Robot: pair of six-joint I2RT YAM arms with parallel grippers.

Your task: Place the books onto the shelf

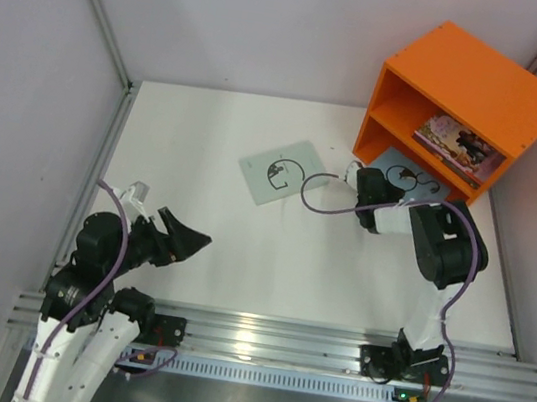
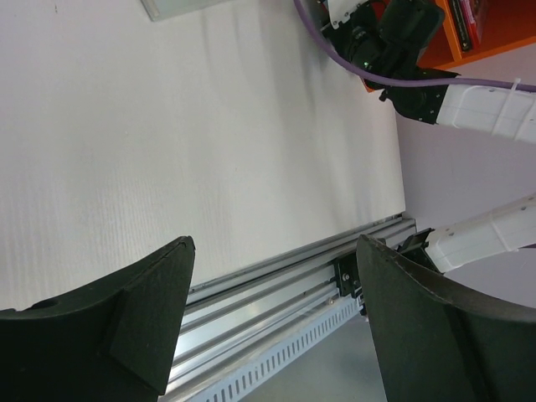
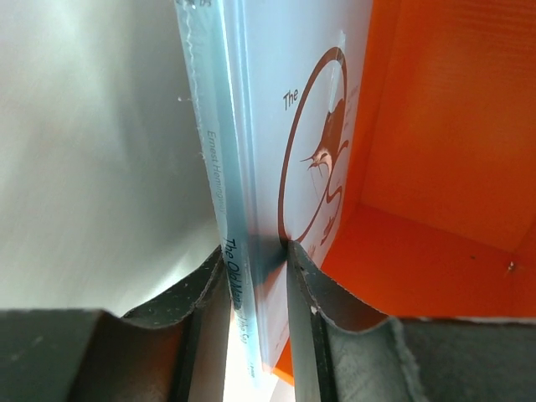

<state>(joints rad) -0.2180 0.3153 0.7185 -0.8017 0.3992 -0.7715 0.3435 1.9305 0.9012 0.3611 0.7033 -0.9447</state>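
The orange shelf point(image 1: 478, 86) stands at the back right, with a pink illustrated book point(image 1: 459, 144) lying in its upper compartment. A light blue book point(image 1: 414, 175) with a black swirl mark lies at the mouth of the lower compartment. My right gripper point(image 1: 358, 177) is at its near edge. In the right wrist view this book point(image 3: 268, 92) stands between the fingers of the gripper point(image 3: 255, 247), spine toward the camera, orange shelf point(image 3: 435, 151) behind. The jaws are closed on the book. A pale green book point(image 1: 281, 171) lies flat mid-table. My left gripper point(image 1: 187, 239) hangs open and empty.
White walls enclose the table on three sides. An aluminium rail point(image 1: 268, 338) runs along the near edge, also visible between the left gripper's fingers point(image 2: 142, 310). The right arm's purple cable point(image 1: 324, 204) loops over the table beside the green book.
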